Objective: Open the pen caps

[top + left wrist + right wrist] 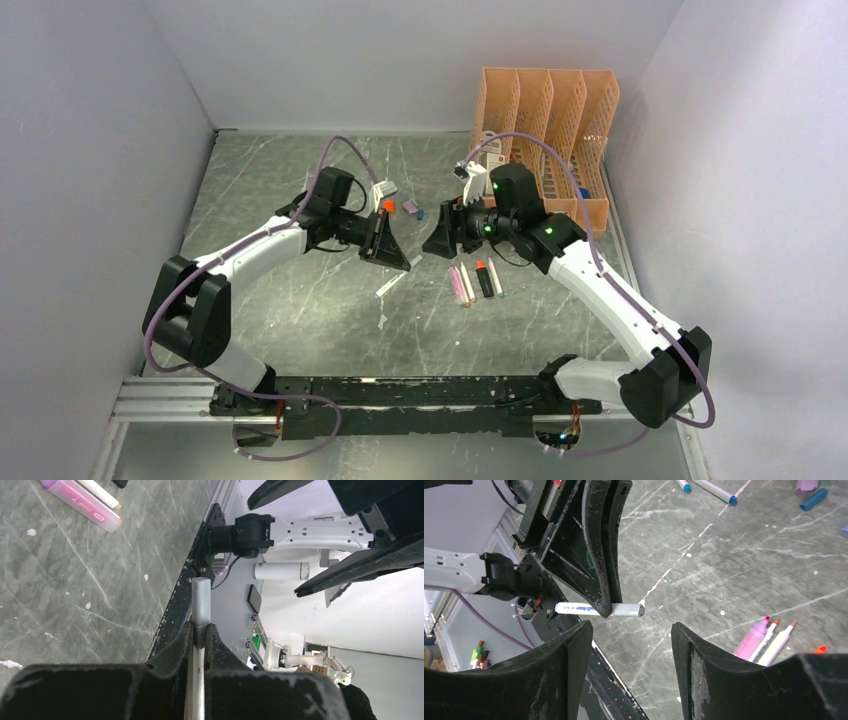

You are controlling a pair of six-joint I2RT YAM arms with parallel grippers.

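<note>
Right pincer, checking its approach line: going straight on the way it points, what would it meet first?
Most likely the grey cap on the white pen that the left pincer grips. The cap sits just ahead, centred in the right pincer's open gap. How far ahead is unclear.

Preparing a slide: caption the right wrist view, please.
Left fingers clamp a white pen, its grey cap facing the open right fingers.

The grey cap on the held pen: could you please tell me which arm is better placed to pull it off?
Right. The right gripper is open, with the grey cap just ahead of its gap, while the left gripper is shut on the pen.
</note>
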